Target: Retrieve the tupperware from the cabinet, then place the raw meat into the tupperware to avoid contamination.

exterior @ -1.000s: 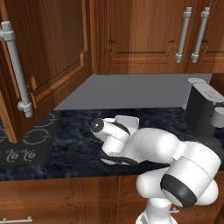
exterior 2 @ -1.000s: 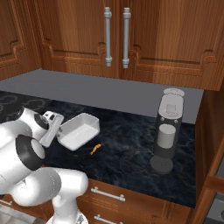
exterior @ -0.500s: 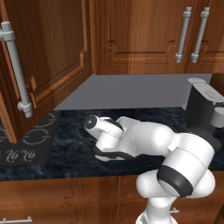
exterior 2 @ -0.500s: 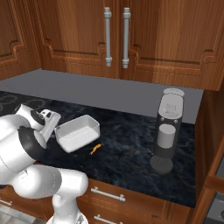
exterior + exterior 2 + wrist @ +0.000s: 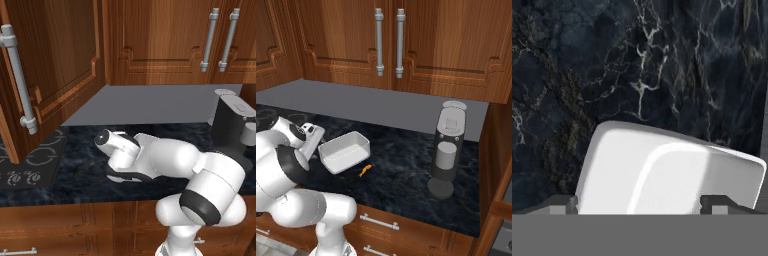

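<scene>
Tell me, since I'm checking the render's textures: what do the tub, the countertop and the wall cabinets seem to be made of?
The tupperware looks like smooth white plastic: thin, even walls, rounded corners, soft sheen. The countertop looks like polished dark stone, probably marble or granite, given its pale veining. The cabinet doors look like reddish-brown varnished wood with visible grain, and the handles look like brushed grey metal.

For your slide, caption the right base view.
White tupperware on dark counter, raw meat beside it, open gripper alongside.

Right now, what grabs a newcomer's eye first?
The small white rectangular plastic tub on the dark marble counter, with the open claw straddling its near wall. A tiny orange-tan meat sliver lies just beside it, and a grey coffee machine stands to the right.
</scene>
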